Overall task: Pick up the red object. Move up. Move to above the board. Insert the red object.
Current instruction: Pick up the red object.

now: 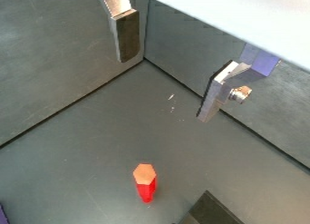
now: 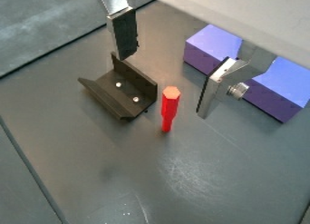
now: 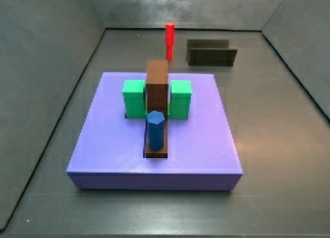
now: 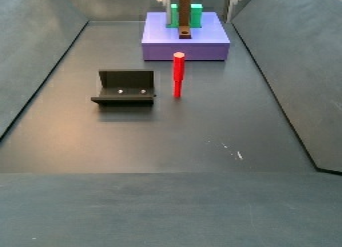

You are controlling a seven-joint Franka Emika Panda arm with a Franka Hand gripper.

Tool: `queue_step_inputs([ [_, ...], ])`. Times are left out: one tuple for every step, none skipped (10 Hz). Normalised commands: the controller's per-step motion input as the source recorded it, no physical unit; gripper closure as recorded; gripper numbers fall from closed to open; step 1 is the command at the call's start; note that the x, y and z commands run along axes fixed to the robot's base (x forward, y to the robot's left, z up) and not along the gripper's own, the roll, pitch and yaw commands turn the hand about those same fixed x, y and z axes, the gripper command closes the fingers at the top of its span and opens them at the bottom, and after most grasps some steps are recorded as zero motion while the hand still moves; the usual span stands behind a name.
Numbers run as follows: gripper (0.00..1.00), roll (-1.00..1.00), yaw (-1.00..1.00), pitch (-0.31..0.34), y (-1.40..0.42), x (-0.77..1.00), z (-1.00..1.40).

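Red rod upright on the dark floor, free of any grip, below and between the fingers though nearer the one with the bolt, and clear of both pads. Same rod seen from higher in a wrist view, and standing alone in both side views. Fixture just beside the rod, on the far side from the bolted finger; apart, not touching (close enough to matter on the way down). Board beyond the bolted finger, well apart from the rod in a side view, carrying green blocks, brown strip and a blue peg.

Gripper above the rod, fingers spread wide with nothing between them. Judged step: first one, pick-up not yet made. Next move calls for centring over the rod, descending without clipping the fixture, then closing on the upper shaft.
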Motion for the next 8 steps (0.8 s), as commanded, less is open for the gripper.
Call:
queue_step_inputs([
  [0.00,-0.11,0.00,-0.041,-0.28,0.33,-0.04],
  [0.00,-0.11,0.00,-0.141,-0.44,0.39,-0.19],
  [0.00,-0.20,0.00,-0.139,-0.43,0.35,-0.32],
  [0.00,-0.27,0.00,-0.166,-0.36,0.17,-0.45],
  [0.00,-0.28,-0.03,-0.150,-0.10,0.09,-0.50],
  [0.00,-0.26,0.00,-0.179,0.00,0.00,-0.52],
  [0.00,-0.22,0.00,-0.177,0.00,0.00,-0.52],
  [0.00,-0.21,0.00,-0.153,-0.01,0.00,-0.42],
])
